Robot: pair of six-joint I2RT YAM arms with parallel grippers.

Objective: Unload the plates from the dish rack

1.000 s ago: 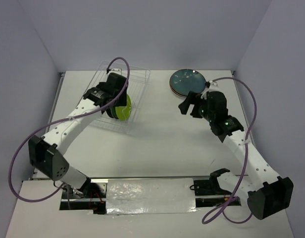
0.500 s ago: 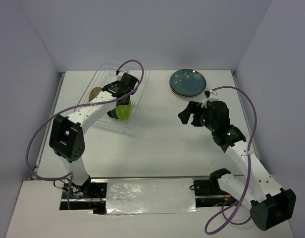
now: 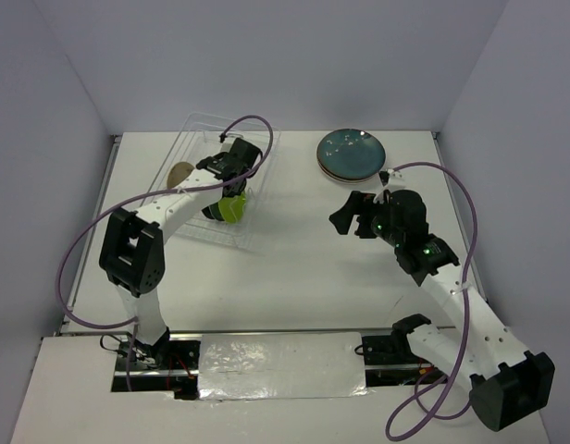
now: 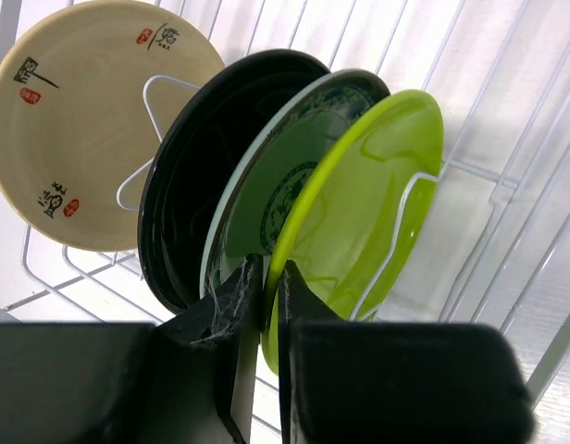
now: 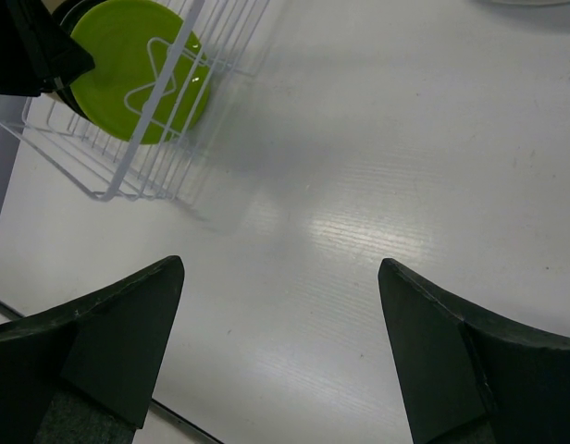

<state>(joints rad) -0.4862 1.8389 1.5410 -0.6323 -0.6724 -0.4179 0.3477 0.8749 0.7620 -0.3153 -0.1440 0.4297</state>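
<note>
The dish rack (image 3: 204,123) stands at the back left with several plates upright in its tines: a tan plate (image 4: 91,120), a black plate (image 4: 197,176), a white plate with green pattern (image 4: 285,176) and a lime green plate (image 4: 377,185). My left gripper (image 4: 271,270) is shut on the lime green plate's rim, one finger on each face. From above, the left gripper (image 3: 231,183) sits over the lime green plate (image 3: 231,210), with the tan plate (image 3: 180,173) beside it. My right gripper (image 5: 280,268) hangs open over bare table, right of the rack.
A stack of plates with a dark teal one on top (image 3: 352,153) lies flat at the back right of the table. The rack's near corner (image 5: 109,180) and the lime green plate (image 5: 137,79) show at the upper left of the right wrist view.
My left gripper has dropped onto the lime green plate and shut on its rim. The left arm has folded closer to the rack. The right gripper has drifted slightly toward the front, still open.
</note>
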